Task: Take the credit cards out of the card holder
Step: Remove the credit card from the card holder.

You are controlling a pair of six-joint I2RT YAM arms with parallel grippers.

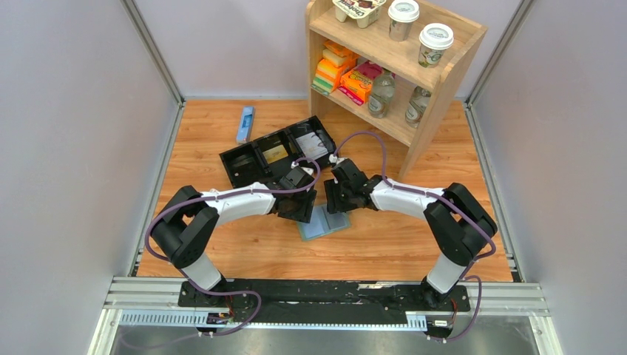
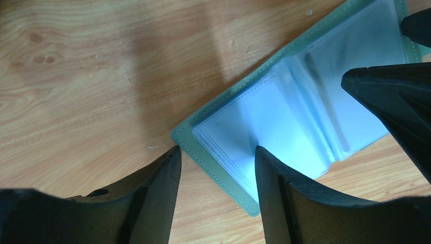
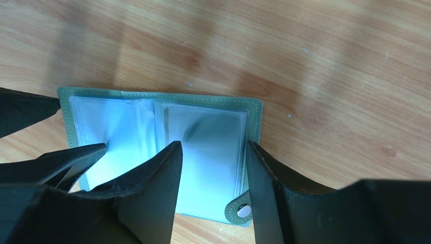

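Note:
The card holder (image 1: 323,222) lies open and flat on the wooden table, grey-green with pale blue pocket panels. In the left wrist view the card holder (image 2: 284,122) shows its left panel; my left gripper (image 2: 216,150) is open, its jaws astride the holder's far-left corner. In the right wrist view the card holder (image 3: 167,137) shows its snap tab (image 3: 242,210); my right gripper (image 3: 213,145) is open over the right panel edge. From above, the left gripper (image 1: 299,207) and right gripper (image 1: 338,201) sit over the holder's far edge. No cards show in the pockets.
A black three-compartment tray (image 1: 277,151) lies just behind the grippers, with items in it. A blue flat object (image 1: 245,123) lies at the far left. A wooden shelf (image 1: 444,74) with cups, bottles and packets stands at the back right.

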